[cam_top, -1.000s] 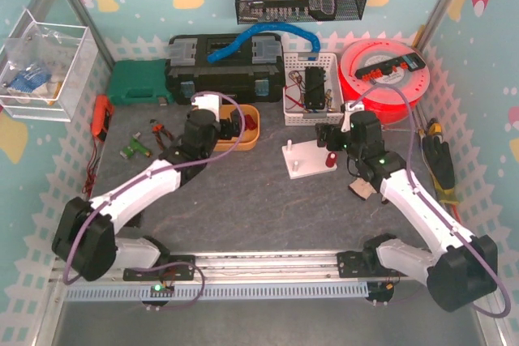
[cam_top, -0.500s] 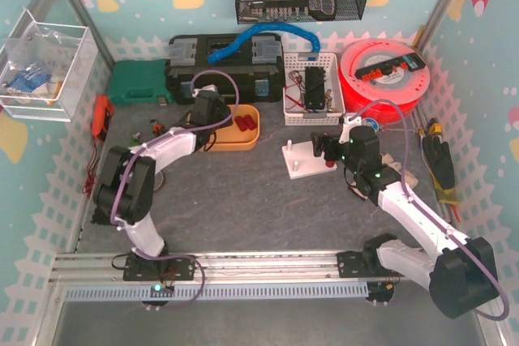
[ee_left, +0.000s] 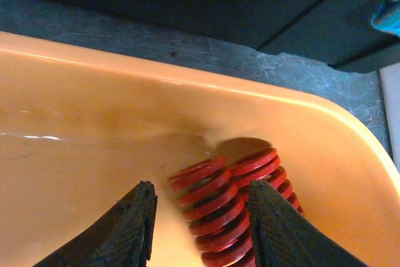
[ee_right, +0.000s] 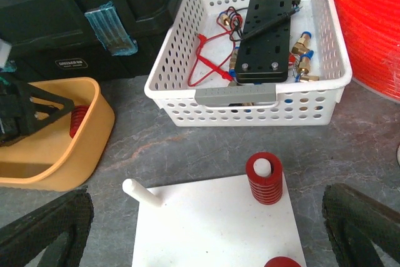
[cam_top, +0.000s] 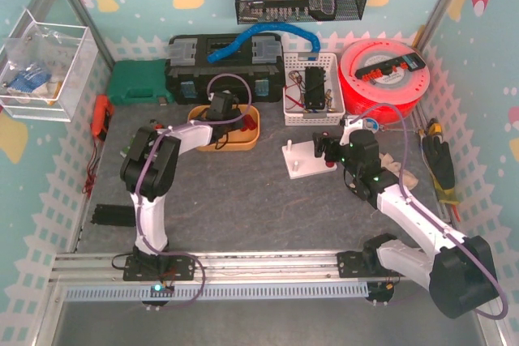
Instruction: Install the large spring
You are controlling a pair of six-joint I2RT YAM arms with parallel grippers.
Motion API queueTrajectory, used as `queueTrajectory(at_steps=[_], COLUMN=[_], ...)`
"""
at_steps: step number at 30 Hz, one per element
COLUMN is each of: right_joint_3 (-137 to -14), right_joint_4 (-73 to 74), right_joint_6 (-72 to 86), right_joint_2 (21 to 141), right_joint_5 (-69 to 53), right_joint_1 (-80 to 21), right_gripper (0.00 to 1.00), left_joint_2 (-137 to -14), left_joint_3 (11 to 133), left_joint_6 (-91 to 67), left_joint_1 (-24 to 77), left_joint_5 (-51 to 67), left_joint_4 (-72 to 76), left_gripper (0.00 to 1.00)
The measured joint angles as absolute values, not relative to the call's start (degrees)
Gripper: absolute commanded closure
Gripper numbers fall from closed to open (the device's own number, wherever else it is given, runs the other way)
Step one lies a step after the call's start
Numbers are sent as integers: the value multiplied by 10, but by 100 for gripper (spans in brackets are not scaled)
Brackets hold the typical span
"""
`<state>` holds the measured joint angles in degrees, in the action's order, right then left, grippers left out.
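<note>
Two red springs lie side by side in the orange bin (ee_left: 94,110). My left gripper (ee_left: 200,192) reaches down into that bin (cam_top: 243,142). One large spring (ee_left: 209,201) sits between its jaws. The right finger lies against the coils, and a strip of bin floor shows between the left finger and the spring. The other spring (ee_left: 272,164) lies just outside the right finger. My right gripper (ee_right: 203,229) hangs wide open over the white peg board (ee_right: 212,242). The board carries a red spring on a peg (ee_right: 264,178) and a bare white peg (ee_right: 142,192).
A white basket of parts (cam_top: 310,87) stands just behind the board, and a black toolbox (cam_top: 223,66) behind the bin. A red filament spool (cam_top: 381,74) sits at the back right, a green case (cam_top: 138,83) at the back left. Hand tools (cam_top: 438,160) lie along the right edge.
My left arm has shifted to the right. Its gripper has gone down into the bin and its jaws have narrowed from wide open round the spring. The right gripper has barely moved.
</note>
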<state>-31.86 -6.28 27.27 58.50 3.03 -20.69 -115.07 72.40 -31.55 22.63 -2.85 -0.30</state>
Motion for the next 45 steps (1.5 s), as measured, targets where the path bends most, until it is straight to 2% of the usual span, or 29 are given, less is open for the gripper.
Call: queueTrajectory(at_steps=[31, 39, 45], right_joint_3=[-319, -319, -319], right_joint_4=[-70, -70, -70], right_joint_6=[270, 270, 270], right_joint_2=[592, 593, 593], right_joint_5=[34, 36, 36], right_joint_1=[-207, -207, -207], right_gripper=[1, 2, 2], left_joint_2=[-1185, -1200, -1200], left_joint_3=[736, 751, 751], left_joint_6=[-331, -329, -326], left_joint_1=[237, 237, 237], left_joint_5=[-10, -20, -24], left_joint_4=[-19, -19, -19], left_gripper=[56, 62, 72])
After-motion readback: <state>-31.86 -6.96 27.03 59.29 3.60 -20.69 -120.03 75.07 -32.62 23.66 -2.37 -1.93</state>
